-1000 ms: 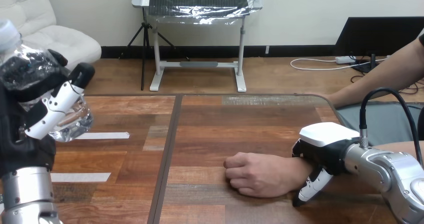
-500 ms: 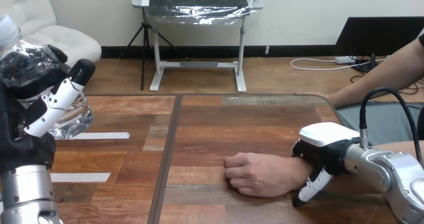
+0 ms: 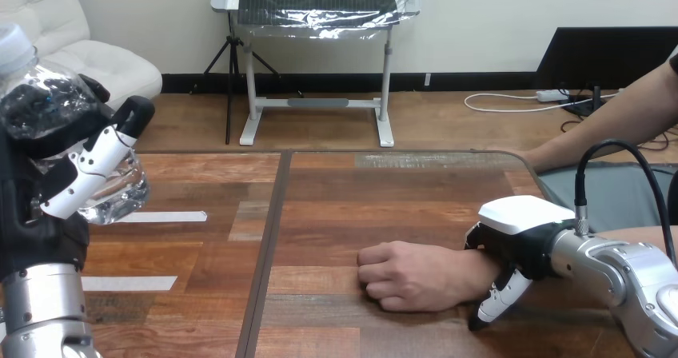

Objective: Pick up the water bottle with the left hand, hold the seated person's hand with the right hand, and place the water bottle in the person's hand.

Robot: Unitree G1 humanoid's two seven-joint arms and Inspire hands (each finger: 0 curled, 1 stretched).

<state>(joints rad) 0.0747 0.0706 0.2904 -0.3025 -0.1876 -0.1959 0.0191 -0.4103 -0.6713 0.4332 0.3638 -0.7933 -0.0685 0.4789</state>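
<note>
Where the left arm rises at the head view's left edge, the left hand [image 3: 40, 206] is closed round the bottle [image 3: 48, 86], its fingers and thumb wrapped about the clear body and the cap uppermost. The bottle is held off the table [image 3: 360, 190], over its left part. At lower right, the person's hand [image 3: 408, 274] rests on the table as a loose fist. The right hand [image 3: 520, 222] sits over the wrist [image 3: 472, 274], with fingers curled down round its near side. Bottle and person's hand are well apart.

The left hand [image 3: 49, 194], at the table's [image 3: 360, 198] left side, is black with white-shelled jointed fingers [image 3: 86, 173] over a ribbed silver forearm [image 3: 44, 314]. The right hand [image 3: 521, 228], at the table's right side, carries 1 smooth white shell on black.
</note>
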